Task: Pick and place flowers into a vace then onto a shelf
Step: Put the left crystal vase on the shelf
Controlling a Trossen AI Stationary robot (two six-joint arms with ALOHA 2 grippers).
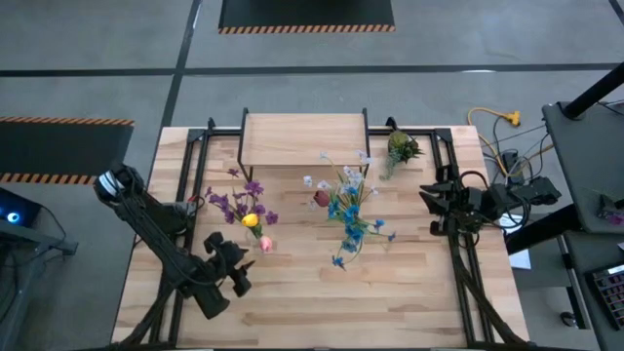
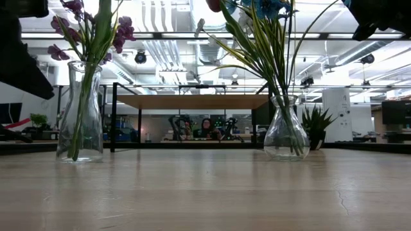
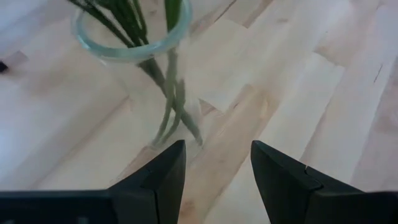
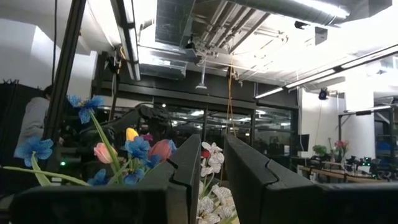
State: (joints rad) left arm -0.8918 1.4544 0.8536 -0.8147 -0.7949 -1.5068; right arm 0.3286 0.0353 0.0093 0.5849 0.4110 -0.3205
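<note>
The slatted wooden counter (image 1: 390, 292) is seen to carry everything; the shelf (image 1: 304, 139) is set at its far edge and nothing is seen on it. Two clear glass vases are stood well apart in front of the shelf: the left vase (image 2: 80, 115) is filled with purple flowers (image 1: 234, 203) plus a yellow and a pink bloom; the right vase (image 2: 286, 131) is filled with blue and white flowers (image 1: 349, 216). A green tuft (image 1: 401, 147) is placed beside the shelf. The left gripper (image 1: 230, 269) is held near the left vase, fingers (image 3: 163, 180) apart, nothing gripped; the right gripper (image 1: 436, 208) is raised at the counter's right, fingers (image 4: 255, 177) narrowly parted, empty. No writing can be read.
</note>
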